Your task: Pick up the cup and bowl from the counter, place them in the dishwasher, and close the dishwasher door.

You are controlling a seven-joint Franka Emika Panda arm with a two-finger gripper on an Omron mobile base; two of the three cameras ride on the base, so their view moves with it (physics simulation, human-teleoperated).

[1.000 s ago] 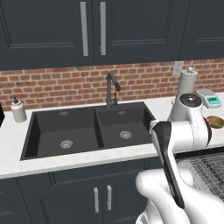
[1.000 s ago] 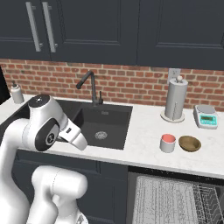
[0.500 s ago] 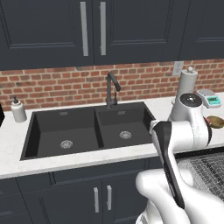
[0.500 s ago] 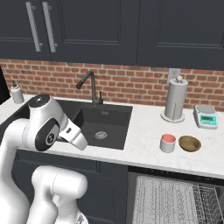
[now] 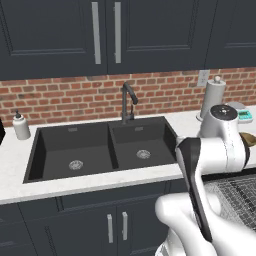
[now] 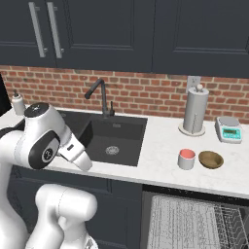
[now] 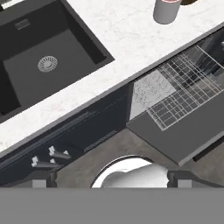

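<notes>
Cup and bowl stand side by side on the white table, right of the black double sink and in front of the paper towel roll; I see them best from the right base view. From there the cup is left of the bowl, very near it, and I cannot tell if they touch. A small kitchen scale stands behind the bowl, near the brick wall.

In the left base view my arm hides the cup, and I see just an edge of the bowl past the arm. This view shows a soap bottle at the far left of the table and the faucet behind the sink.

The hand view looks down on the dishwasher: the dishwasher door lies open and flat, and the grey wire rack is pulled out over it. The cup is at the top edge there.

The hand is wide open, holding nothing, its fingertips far apart.
</notes>
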